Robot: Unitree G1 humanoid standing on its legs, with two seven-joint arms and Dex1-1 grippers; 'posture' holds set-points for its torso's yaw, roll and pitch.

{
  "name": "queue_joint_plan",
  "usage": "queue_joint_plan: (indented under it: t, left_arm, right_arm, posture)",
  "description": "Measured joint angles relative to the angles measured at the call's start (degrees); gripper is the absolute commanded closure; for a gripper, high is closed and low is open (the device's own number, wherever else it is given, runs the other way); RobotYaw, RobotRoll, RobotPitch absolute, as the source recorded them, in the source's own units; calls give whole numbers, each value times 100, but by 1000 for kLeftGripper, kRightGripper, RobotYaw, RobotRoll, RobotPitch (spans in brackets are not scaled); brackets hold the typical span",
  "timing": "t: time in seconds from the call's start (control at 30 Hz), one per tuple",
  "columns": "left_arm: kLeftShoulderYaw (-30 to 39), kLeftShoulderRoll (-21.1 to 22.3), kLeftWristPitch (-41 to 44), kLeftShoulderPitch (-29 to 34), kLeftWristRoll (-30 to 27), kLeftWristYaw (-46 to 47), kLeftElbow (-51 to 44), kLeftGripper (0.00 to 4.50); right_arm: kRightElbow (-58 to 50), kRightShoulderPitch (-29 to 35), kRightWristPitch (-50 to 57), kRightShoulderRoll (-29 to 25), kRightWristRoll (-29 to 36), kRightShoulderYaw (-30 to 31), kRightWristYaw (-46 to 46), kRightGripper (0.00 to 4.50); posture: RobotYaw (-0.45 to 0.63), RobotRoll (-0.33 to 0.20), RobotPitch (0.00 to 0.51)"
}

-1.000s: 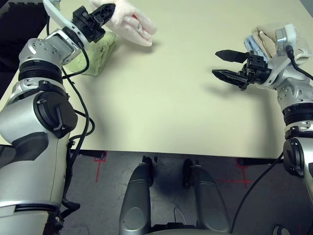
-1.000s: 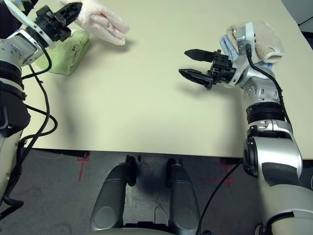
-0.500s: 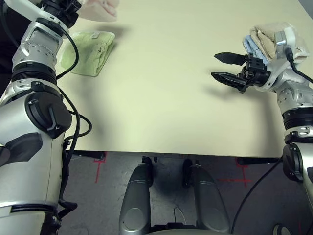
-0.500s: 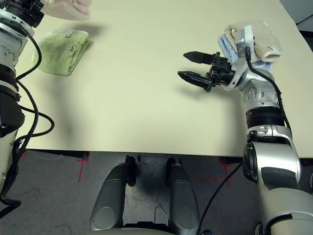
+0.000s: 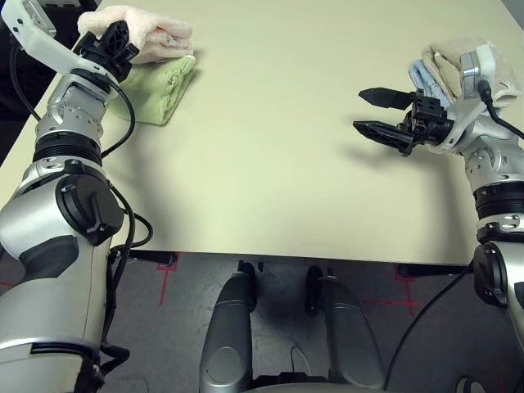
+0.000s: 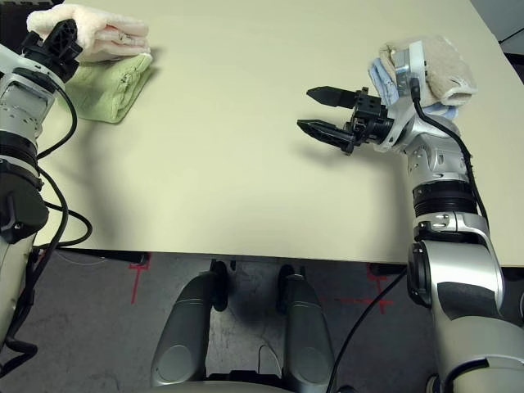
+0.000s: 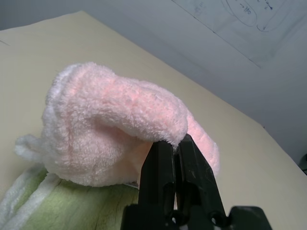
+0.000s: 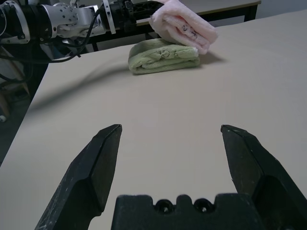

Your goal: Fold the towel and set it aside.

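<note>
The left gripper [image 7: 175, 143] was seen shut tight on the towel [image 5: 147, 37], its two black fingers [image 7: 160, 167] pressed together with a fold of pale pink terry pinched between them. The towel, already folded into a thick bundle, was held out just ahead of the fingertips and was resting on, or only just above, the light green folded towel [image 5: 160, 86] directly beneath it; whether full contact had been made could not be told. The folding appeared to be finished, and the step in hand was judged to be the setting aside, with the pink bundle being placed onto the green one at the far corner of the table [image 5: 270, 164]. For the next move, a release of the pinch would be called for, followed by a clean withdrawal, so that the bundle is not dragged off the stack or unfolded.

The left arm was stretched forward and outward, with the wrist angled slightly upward toward the bundle. The right gripper [image 5: 370, 110] was held well apart, across the table, level above the surface with its fingers spread wide and nothing between them. Close behind it, the beige and blue folded towels [image 6: 434, 65] were stacked.
</note>
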Motion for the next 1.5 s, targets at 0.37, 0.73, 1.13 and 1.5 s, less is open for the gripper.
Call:
queue_joint_plan:
  t: [0.37, 0.73, 1.13, 1.5]
  left_arm:
    - [108, 302, 1172, 205, -395, -140, -794, 4490]
    - [593, -524, 3247, 2249, -1633, 1194, -4380, 4490]
    - [588, -630, 4111, 2901, -2169, 1844, -5657, 4490]
    - [1097, -900, 4007, 2945, -2372, 2969, -5684, 4490]
  right_arm:
    - [1, 0, -14, 9, -13, 1, 4, 0]
    - [8, 2, -44, 63, -55, 14, 17, 0]
    - [22, 0, -58, 90, -77, 15, 42, 0]
    - [22, 0, -70, 90, -85, 17, 57, 0]
  posture:
    - [59, 0, 307]
    - [71, 0, 311]
    - [65, 0, 309]
    - [66, 0, 304]
